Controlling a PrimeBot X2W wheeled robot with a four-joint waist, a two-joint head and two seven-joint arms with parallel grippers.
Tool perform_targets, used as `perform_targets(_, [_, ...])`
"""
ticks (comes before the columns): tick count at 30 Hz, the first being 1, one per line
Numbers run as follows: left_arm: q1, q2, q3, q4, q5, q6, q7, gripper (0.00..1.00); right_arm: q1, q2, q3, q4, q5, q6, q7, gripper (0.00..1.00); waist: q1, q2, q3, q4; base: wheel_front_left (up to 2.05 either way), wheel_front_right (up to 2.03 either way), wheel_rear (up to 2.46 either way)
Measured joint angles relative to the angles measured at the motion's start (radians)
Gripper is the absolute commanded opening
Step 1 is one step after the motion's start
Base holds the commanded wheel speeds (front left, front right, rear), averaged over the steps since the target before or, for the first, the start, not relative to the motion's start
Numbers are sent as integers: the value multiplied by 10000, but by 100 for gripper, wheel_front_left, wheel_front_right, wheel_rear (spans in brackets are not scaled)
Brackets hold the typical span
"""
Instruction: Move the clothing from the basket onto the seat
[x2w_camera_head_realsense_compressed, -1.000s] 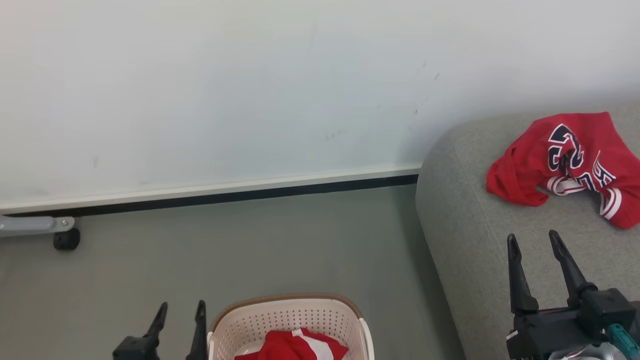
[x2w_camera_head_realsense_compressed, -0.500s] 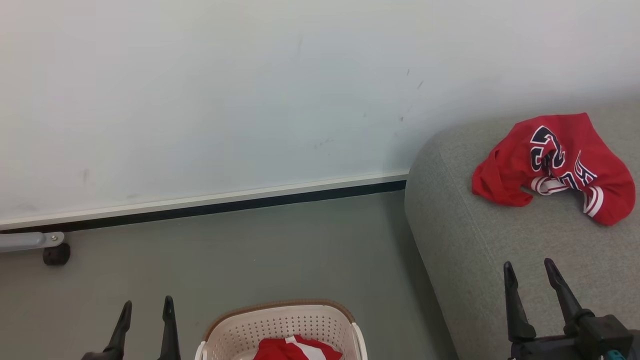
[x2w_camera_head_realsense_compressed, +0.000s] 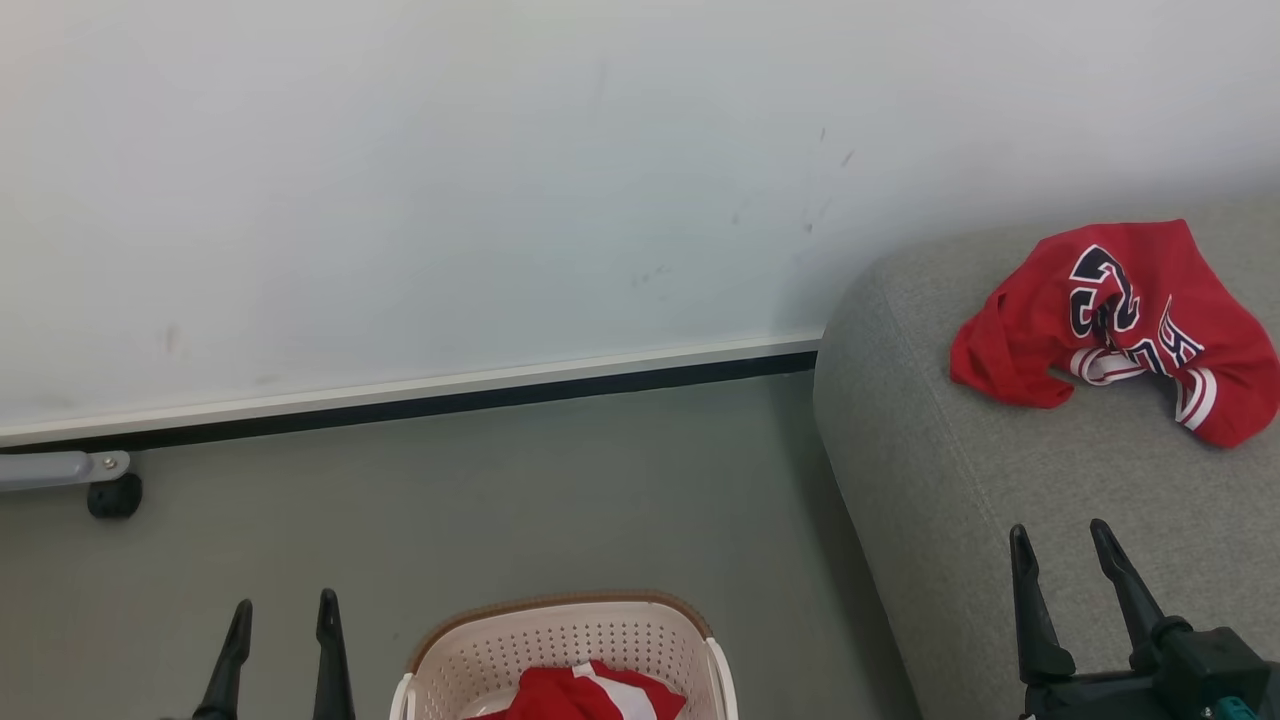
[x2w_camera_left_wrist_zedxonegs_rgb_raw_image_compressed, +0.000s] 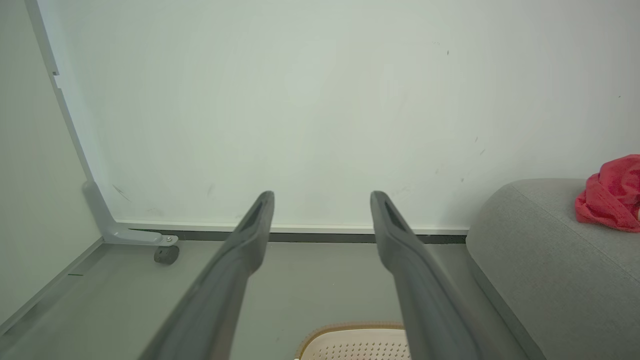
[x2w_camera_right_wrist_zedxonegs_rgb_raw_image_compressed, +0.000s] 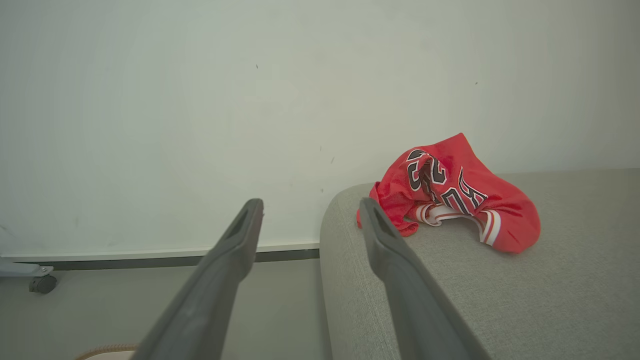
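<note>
- Step in hand, as I read it: halfway, between picks. 1 garment is on the seat, 1 sits in the basket.
- Red jersey (x2w_camera_head_realsense_compressed: 1115, 330) w/ black white-edged lettering & striped trim: crumpled on the grey seat (x2w_camera_head_realsense_compressed: 960, 520), well right of the basket (x2w_camera_head_realsense_compressed: 560, 605) and farther back, toward the wall.
- Red garment w/ broad white stripe (x2w_camera_head_realsense_compressed: 560, 695): inside the basket, bunched. The head view's bottom edge cuts it off, so I can't tell how it lies lower down.
- Left end effector (x2w_camera_head_realsense_compressed: 285, 600): just left of the basket, fingers parted, nothing between them.
- Right end effector (x2w_camera_head_realsense_compressed: 1059, 528): right of the basket, in front of the seat's near part, fingers parted, empty.
- Next move, prob.: bring one end effector over the basket, drop inside the rim, pinch a raised fold of the striped garment, lift clear of the rim, carry right to the seat. Left one is nearer the basket. Cloth is limp, so it needs a firm pinch and enough lift that it won't snag on the rim.
- Count: 2 red garments (1 out, 1 in); 1 basket; 1 seat; 2 end effectors, 2 fingers each; 1 black caster wheel (x2w_camera_head_realsense_compressed: 113, 497) on a grey bar, far left of the basket by the wall.
</note>
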Motion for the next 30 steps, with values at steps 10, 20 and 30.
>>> perform_targets(10, [-62, 113, -663, 59, 428, -92, 314, 100, -70, -81, 13, -368, 23, 35, 69, 100, 0, 0, 604, 22, 0, 0, 0])
perform_targets(20, [-1461, -84, -1774, 1292, 978, -447, 1028, 100, -1064, -125, 207, -696, -113, 163, 180, 100, 1, 1, 1862, -135, 0, 0, 0])
perform_targets(30, [-3097, -299, -2552, 3405, 1546, -706, 1927, 100, -2266, -282, 259, -1106, -332, 251, 353, 100, 2, 1, 3253, -596, 0, 0, 0])
